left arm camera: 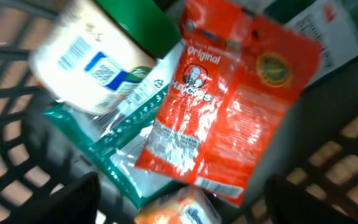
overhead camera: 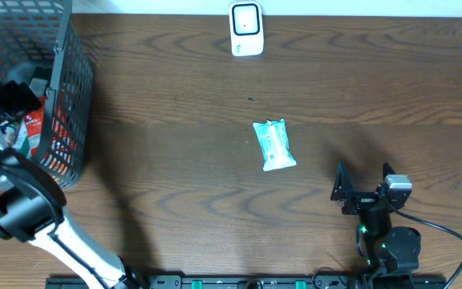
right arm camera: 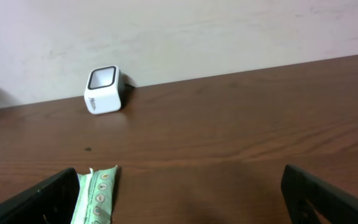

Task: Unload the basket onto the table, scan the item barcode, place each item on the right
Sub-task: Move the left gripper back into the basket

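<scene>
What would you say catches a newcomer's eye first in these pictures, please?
The bright red-orange snack bag stands out most, lying inside the dark grey plastic basket at the left end of the table. Next comes the green-and-white packet, alone in the middle, with the white scanner at the far edge.

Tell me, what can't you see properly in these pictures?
- Overhead: basket contents, hidden by mesh and left arm.
- Left wrist: white tub barcode, motion-blurred.
- Right wrist: green packet, cut off by bottom edge.
- Overhead: scanner lettering, too small.
</scene>
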